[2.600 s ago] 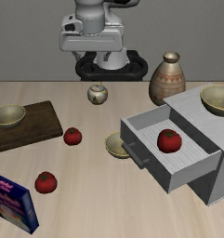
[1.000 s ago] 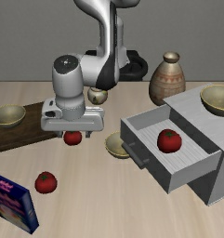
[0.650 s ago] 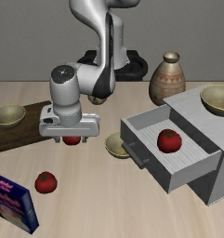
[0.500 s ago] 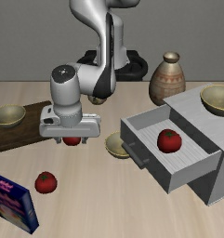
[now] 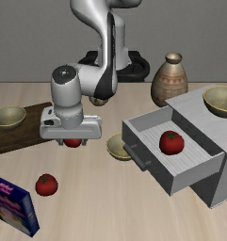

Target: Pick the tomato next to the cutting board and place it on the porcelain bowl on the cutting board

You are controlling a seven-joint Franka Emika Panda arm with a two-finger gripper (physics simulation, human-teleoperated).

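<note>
A red tomato [image 5: 74,142] lies on the table just off the right end of the dark wooden cutting board [image 5: 19,138]. My gripper [image 5: 72,137] has come straight down over this tomato, and its grey hand covers the tomato's top, leaving only the lower edge showing. A pale porcelain bowl [image 5: 8,117] sits on the left part of the board, well to the left of the gripper.
A second tomato [image 5: 46,184] and a blue box [image 5: 15,204] lie near the front left. A small bowl [image 5: 119,146] sits beside an open drawer [image 5: 181,162] that holds a third tomato [image 5: 171,142]. A brown vase [image 5: 169,80] and another bowl [image 5: 219,101] stand at the right.
The arm swung down from the back to the tomato beside the board, then dropped lower onto it. Over the last 0.7 s nothing has visibly moved.
</note>
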